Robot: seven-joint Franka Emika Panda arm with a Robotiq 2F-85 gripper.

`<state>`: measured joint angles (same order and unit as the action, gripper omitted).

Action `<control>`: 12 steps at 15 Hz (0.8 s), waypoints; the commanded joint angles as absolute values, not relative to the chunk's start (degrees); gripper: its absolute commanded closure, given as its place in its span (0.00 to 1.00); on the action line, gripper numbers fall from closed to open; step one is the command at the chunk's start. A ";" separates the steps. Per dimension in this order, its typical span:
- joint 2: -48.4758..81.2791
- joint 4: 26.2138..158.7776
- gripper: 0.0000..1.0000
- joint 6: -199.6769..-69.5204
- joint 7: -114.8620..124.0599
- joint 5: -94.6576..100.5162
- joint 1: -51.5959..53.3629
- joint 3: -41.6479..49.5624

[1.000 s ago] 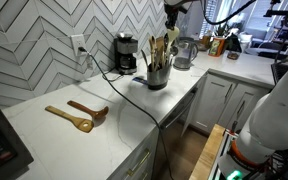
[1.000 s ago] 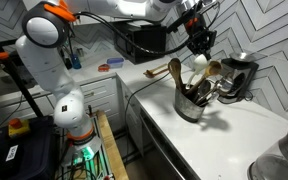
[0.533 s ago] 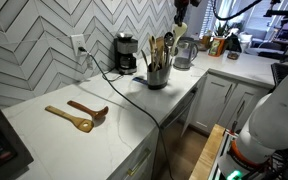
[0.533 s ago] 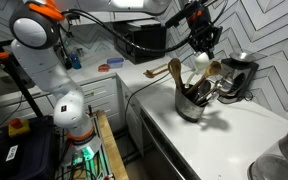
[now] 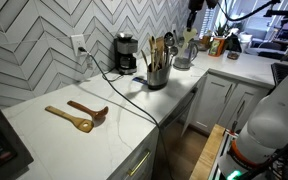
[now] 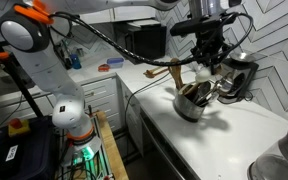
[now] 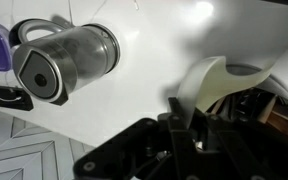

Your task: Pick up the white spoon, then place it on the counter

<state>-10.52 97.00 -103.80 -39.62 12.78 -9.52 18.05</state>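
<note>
My gripper (image 6: 208, 52) is shut on the head of the white spoon (image 6: 201, 71) and holds it in the air above the metal utensil holder (image 6: 191, 104). In the wrist view the fingers (image 7: 184, 125) pinch the wide white head and the handle points away from them. In an exterior view the gripper (image 5: 195, 12) is high, near the top edge, above and beyond the holder (image 5: 157, 76). The white counter (image 5: 134, 115) runs below.
Tan wooden utensils (image 5: 158, 50) stand upright in the holder. Two brown wooden spoons (image 5: 74, 116) lie on the counter. A coffee maker (image 5: 127, 53) and a glass kettle (image 5: 184, 54) stand by the wall. A black cable (image 5: 134, 95) crosses the counter. The kettle shows in the wrist view (image 7: 69, 55).
My gripper has moved away along the counter, carrying the white spoon at about the same height.
</note>
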 commanded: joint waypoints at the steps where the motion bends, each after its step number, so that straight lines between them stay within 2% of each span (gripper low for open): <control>1: -8.29 98.52 0.98 -106.20 -46.47 3.65 -10.91 21.02; 2: -9.37 97.40 0.92 -104.33 -43.09 8.09 -11.08 18.93; 7: -7.56 97.49 0.92 -105.03 -45.16 4.89 -11.73 19.83; 8: -7.56 97.45 0.98 -105.03 -45.17 4.87 -11.73 19.84; 12: -6.00 98.80 0.98 -104.70 -49.77 3.86 -11.87 20.16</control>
